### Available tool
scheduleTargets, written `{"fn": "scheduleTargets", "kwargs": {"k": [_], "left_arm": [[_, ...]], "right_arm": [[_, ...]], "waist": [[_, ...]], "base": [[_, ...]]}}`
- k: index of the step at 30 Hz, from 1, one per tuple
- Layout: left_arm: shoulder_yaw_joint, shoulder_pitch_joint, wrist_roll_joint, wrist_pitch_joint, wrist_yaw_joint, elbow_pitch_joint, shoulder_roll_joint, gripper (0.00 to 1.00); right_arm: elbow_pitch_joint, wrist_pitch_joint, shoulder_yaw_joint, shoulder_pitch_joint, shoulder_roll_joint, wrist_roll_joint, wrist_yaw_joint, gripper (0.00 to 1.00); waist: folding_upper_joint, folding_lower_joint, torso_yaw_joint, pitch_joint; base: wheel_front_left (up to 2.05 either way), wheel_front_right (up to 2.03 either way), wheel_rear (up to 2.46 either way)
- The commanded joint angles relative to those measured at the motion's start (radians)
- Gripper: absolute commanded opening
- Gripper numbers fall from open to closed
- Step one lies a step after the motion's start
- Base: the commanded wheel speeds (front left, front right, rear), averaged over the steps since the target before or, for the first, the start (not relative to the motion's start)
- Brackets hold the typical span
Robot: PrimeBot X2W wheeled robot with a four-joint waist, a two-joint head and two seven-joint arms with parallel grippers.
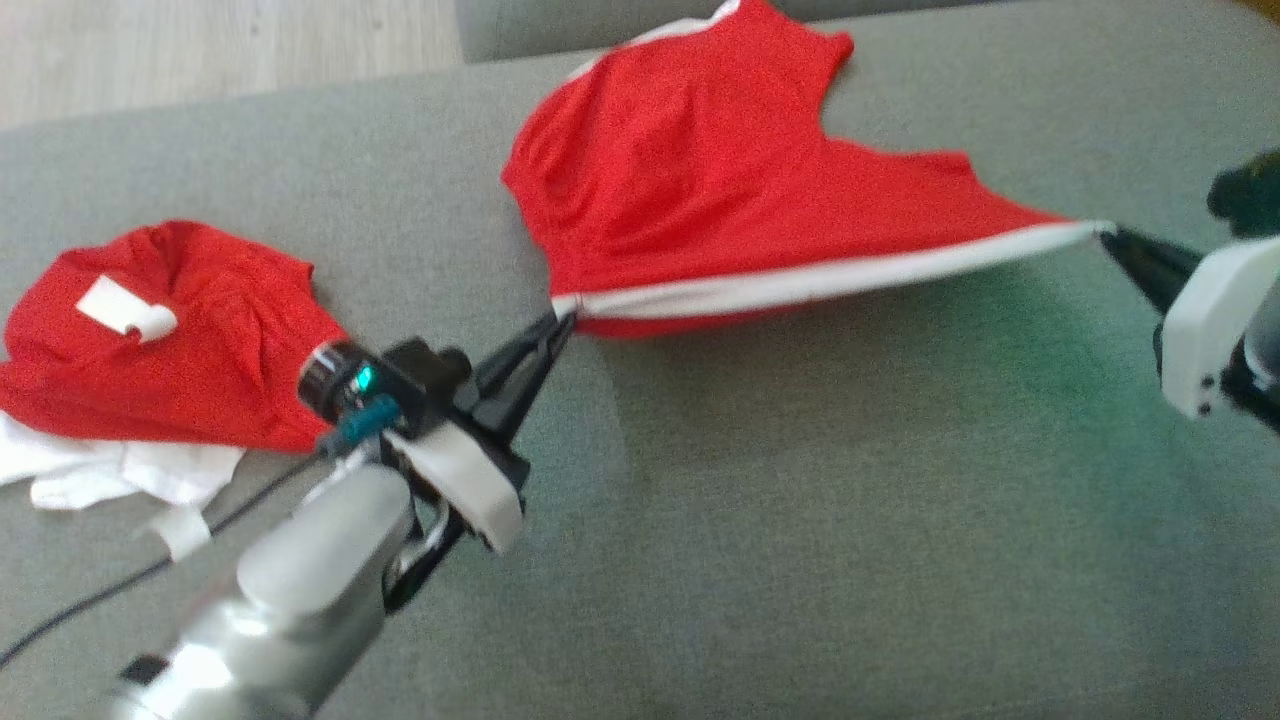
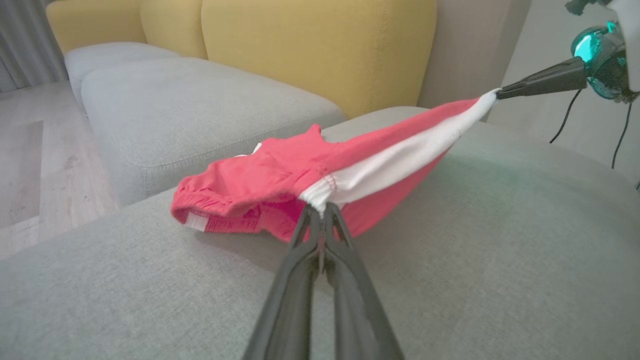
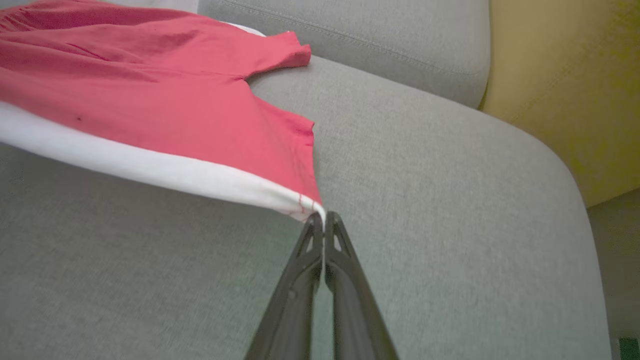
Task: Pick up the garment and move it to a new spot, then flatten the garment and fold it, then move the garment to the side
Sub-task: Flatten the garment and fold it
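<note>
Garment [image 1: 700, 170] taut; left fingers [image 1: 525, 360], right fingers [image 1: 1145, 258] pinching white-band ends; head view: red heap [image 1: 170, 330] leftward

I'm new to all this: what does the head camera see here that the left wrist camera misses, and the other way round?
The head camera adds a crumpled red garment lying on white cloth at the left, plus the left arm's pale forearm. The left wrist camera adds the yellow back cushions and a grey curtain. Shared: the red shorts with a white side stripe, stretched above the grey cushion between the left jaws and the right jaws, both shut on the stripe's ends.
</note>
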Motion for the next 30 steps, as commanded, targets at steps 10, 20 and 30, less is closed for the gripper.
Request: {"fn": "scheduleTargets", "kwargs": {"k": [10,20,30], "left_arm": [[-0.003,0.148,-0.040,0.007,0.076,-0.186,0.063,0.00],[-0.016,0.234,-0.055,0.056,0.152,-0.367,0.106,0.00],[0.030,0.165,-0.053,0.063,0.188,-0.432,0.112,0.00]], "right_arm": [[-0.139,0.064,0.066,0.142,-0.149,0.138,-0.001,0.00],[-0.240,0.047,0.016,0.240,-0.234,0.191,-0.001,0.00],[-0.242,-0.079,-0.119,0.184,-0.206,0.054,-0.001,0.00]], "waist": [[-0.0001,0.0003,-0.020,-0.146],[-0.0001,0.0003,-0.019,-0.152],[-0.0001,0.0003,0.010,-0.047]], "base": [[0.00,0.00,0.00],[0.00,0.00,0.00],[0.00,0.00,0.00]]}}
